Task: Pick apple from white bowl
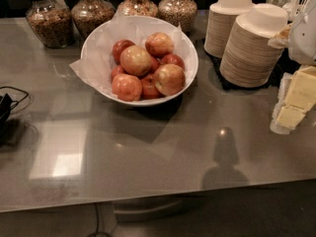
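The white bowl [101, 38], wide and lined with crumpled white paper, stands on the grey counter at the back centre and holds a pile of several apples. The apple [136, 59], large and pale yellow-green with a red-orange blush, lies on top of the pile, left of centre. Smaller deep-red apples lie around and under it. My gripper [295, 102] shows at the right edge of the camera view as pale yellow blocks below a white arm part [303, 33]. It hangs over the counter, well to the right of the bowl, and holds nothing that I can see.
Two stacks of small off-white disposable bowls [252, 43] stand between the bowl and my gripper. Several glass jars of grains [49, 19] line the back edge. A black cable [10, 102] lies at the left edge. The counter's front edge [158, 196] runs across the bottom.
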`<state>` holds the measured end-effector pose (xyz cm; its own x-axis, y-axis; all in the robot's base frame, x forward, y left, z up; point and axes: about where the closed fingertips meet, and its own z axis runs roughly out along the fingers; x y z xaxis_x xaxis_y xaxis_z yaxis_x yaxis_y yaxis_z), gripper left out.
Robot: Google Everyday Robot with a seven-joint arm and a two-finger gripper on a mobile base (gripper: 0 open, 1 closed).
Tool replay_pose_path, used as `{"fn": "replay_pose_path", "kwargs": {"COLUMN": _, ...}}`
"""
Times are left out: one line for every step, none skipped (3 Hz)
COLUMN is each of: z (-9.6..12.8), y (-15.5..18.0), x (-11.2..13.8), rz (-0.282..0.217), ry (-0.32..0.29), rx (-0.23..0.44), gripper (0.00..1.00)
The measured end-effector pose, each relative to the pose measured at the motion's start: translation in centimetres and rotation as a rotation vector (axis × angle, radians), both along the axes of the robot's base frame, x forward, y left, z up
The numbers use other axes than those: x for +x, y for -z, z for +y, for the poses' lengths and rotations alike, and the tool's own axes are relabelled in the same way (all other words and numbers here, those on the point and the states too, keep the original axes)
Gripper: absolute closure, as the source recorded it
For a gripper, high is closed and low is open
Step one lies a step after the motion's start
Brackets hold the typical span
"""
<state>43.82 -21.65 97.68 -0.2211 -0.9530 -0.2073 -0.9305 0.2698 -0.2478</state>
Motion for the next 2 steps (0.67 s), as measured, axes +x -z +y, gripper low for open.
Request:
{"fn": "replay_pose_path", "kwargs": {"z": 0.00, "y": 0.00, "x": 0.00, "rz": 0.000, "ry": 0.000, "rx": 0.000, "gripper": 0.00}}
{"fn": "replay_pose_path", "kwargs": {"z": 0.77, "y": 0.40, "x": 0.59, "rz": -0.019, "ry": 0.003, "rx": 0.020, "gripper": 0.00}}
